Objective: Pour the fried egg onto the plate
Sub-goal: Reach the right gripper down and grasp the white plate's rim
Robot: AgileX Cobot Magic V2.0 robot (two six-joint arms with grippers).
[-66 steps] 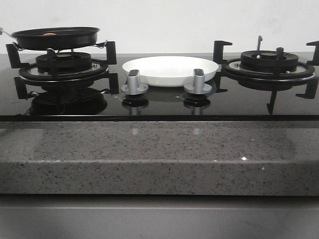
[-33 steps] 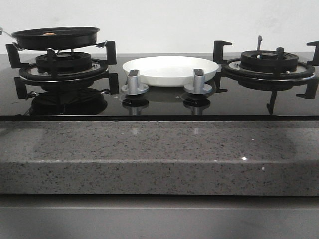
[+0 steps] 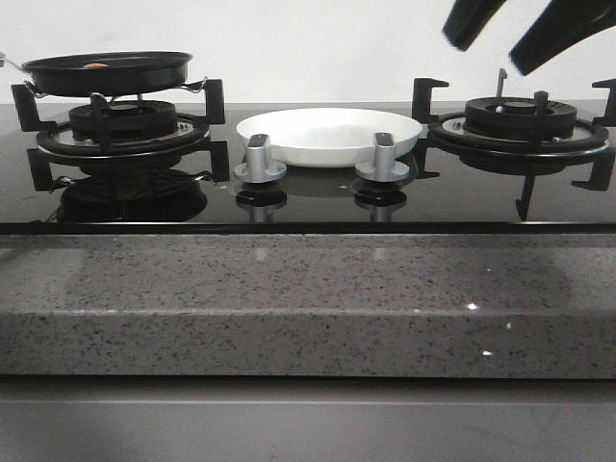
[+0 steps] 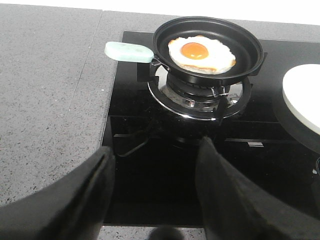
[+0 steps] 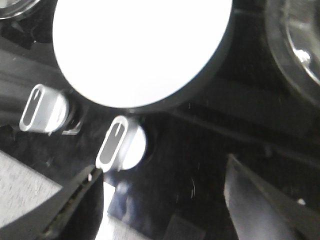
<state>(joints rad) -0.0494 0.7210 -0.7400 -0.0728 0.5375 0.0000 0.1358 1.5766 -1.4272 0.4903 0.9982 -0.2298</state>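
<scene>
Fried egg (image 4: 201,52) lies flat in the black pan (image 4: 208,46) on the left burner, well inside its rim. Plate (image 3: 329,136) sits between the burners, behind two knobs, apart from the pan. Right claw (image 3: 515,27), released, has newly entered above the right burner. Left claw (image 4: 155,197) released, holding nothing.

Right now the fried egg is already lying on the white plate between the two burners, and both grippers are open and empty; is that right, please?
Not quite: the fried egg is in the black pan on the left burner, as the left wrist view shows. The white plate between the burners is bare. Both the left gripper and right gripper are open and empty.
</scene>
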